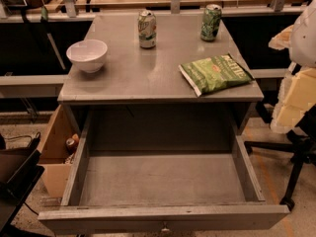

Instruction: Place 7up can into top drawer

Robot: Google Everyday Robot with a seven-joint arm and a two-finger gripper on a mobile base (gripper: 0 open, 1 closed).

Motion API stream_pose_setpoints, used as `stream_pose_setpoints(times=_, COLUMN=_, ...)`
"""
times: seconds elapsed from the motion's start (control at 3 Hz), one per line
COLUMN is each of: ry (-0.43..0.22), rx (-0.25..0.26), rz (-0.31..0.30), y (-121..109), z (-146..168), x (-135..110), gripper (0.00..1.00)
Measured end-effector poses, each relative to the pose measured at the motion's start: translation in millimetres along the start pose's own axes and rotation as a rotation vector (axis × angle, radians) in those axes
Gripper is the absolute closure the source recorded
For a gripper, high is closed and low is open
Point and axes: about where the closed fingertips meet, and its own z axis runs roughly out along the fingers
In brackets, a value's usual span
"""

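Note:
The 7up can (pixel 147 29) is pale whitish-silver with light green marks. It stands upright at the back middle of the grey table top (pixel 148 78). The top drawer (pixel 163 217) is pulled fully out below the table's front edge, and its grey floor is bare. A small knob (pixel 164 227) sits at the centre of its front panel. My gripper (pixel 295 85) shows only as a white and pale yellow shape at the right edge of the view. It is to the right of the table, well away from the can, and nothing shows in it.
A darker green patterned can (pixel 211 22) stands at the back right. A green chip bag (pixel 215 73) lies at the front right and a white bowl (pixel 87 55) at the left. A cardboard box (pixel 55 147) sits left of the drawer, and a black chair base (pixel 296 167) to its right.

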Motion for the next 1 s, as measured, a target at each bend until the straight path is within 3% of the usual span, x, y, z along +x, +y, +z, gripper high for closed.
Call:
stream_pose_setpoints(times=0.33, ry=-0.002, rx=0.002, rz=0.001, y=-0.1, z=-0.1, x=-0.1, gripper=0.00)
stream_pose_setpoints(times=0.67, ry=-0.052, rx=0.054, rz=0.037, y=-3.5, z=-2.0, x=-0.7, gripper=0.00)
stream_pose_setpoints(times=1.0, ry=-0.155, rx=0.101, rz=0.149, y=-8.6, z=9.2, x=8.1, gripper=0.00)
